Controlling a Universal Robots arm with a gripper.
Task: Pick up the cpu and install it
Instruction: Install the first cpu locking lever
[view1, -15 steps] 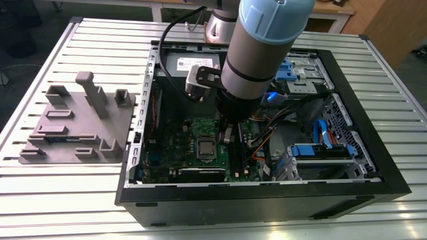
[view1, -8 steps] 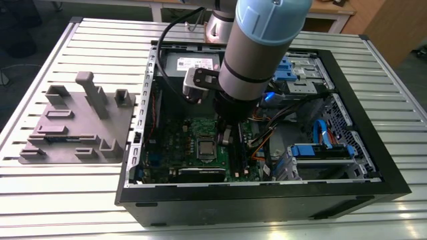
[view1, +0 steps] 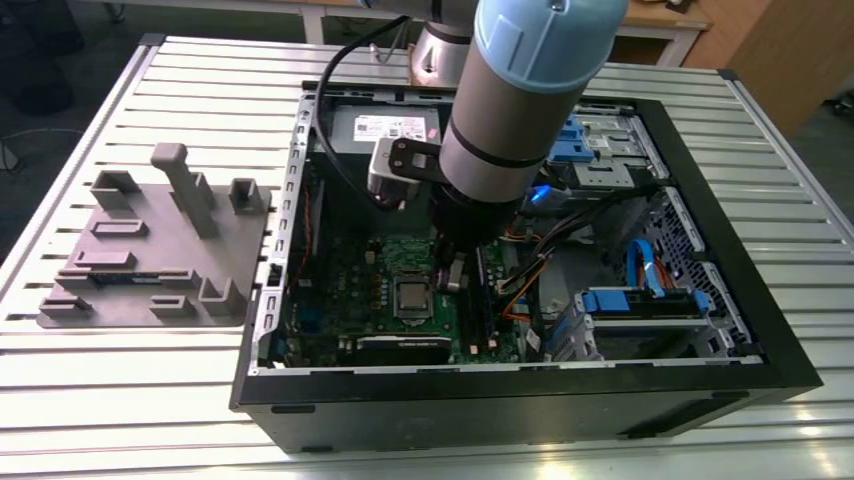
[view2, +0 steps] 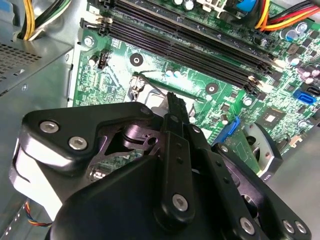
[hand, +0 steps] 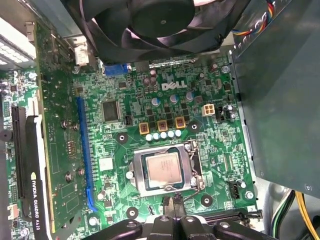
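Black metal gripper (hand: 174, 207) hangs low over the green circuit board (hand: 210, 145), fingers pressed together and holding nothing. Its tips are just beside the small flat silver-grey square cpu (hand: 162, 168). That chip already sits in its silver socket frame (hand: 196, 170), so the placing looks done. A black open computer case (view1: 747, 375) rests on a ribbed silver table (view1: 120, 400).
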